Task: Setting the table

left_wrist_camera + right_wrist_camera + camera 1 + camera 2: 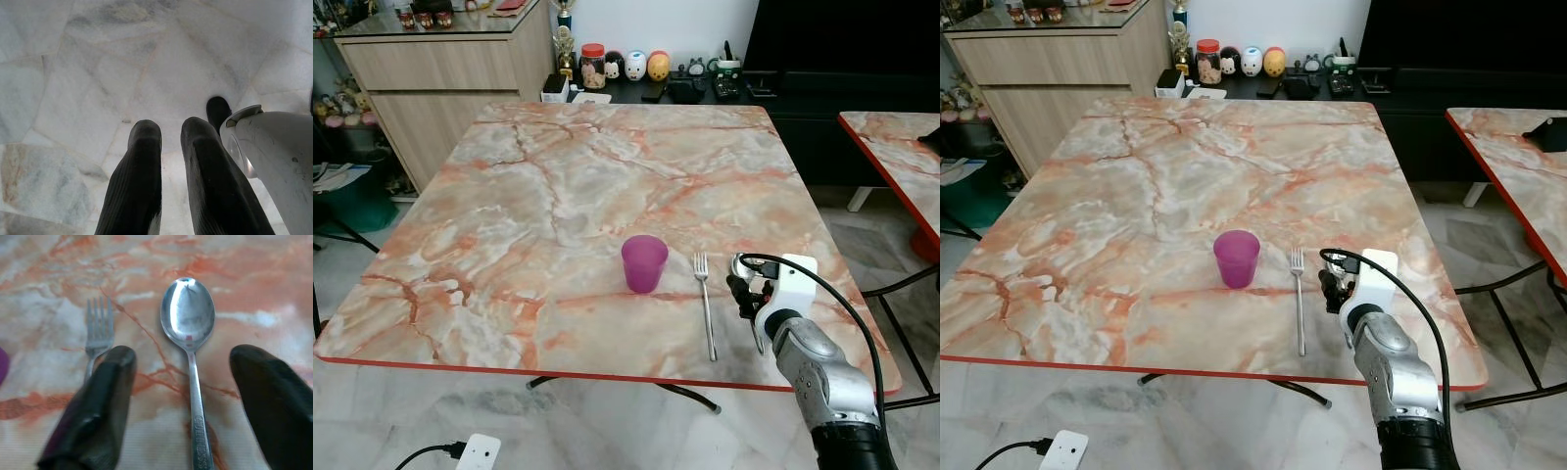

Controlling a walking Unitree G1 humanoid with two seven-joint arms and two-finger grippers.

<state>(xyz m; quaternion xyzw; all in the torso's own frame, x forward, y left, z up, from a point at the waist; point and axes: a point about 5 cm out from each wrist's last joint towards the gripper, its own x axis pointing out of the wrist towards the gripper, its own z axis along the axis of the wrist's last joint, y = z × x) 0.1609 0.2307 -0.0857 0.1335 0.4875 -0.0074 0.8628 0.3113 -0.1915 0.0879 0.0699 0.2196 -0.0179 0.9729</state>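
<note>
A purple cup [644,262] stands on the marble-patterned table [558,176], toward its front. A metal fork [705,304] lies just right of the cup, tines pointing away from me. My right gripper [741,289] hovers low over the table, right of the fork. In the right wrist view it [183,357] is open, its fingers either side of a metal spoon [188,308] lying flat, bowl pointing away, parallel to the fork [99,325]. The fingers do not touch the spoon. My left gripper [171,137] hangs idle over the floor, fingers close together.
The table's red front edge [607,374] runs just below the fork's handle. A second marble table [901,157] stands to the right across a gap. A wooden cabinet [440,78] and a low black shelf with figurines [646,69] lie behind. My left gripper's white camera mount hangs over the floor.
</note>
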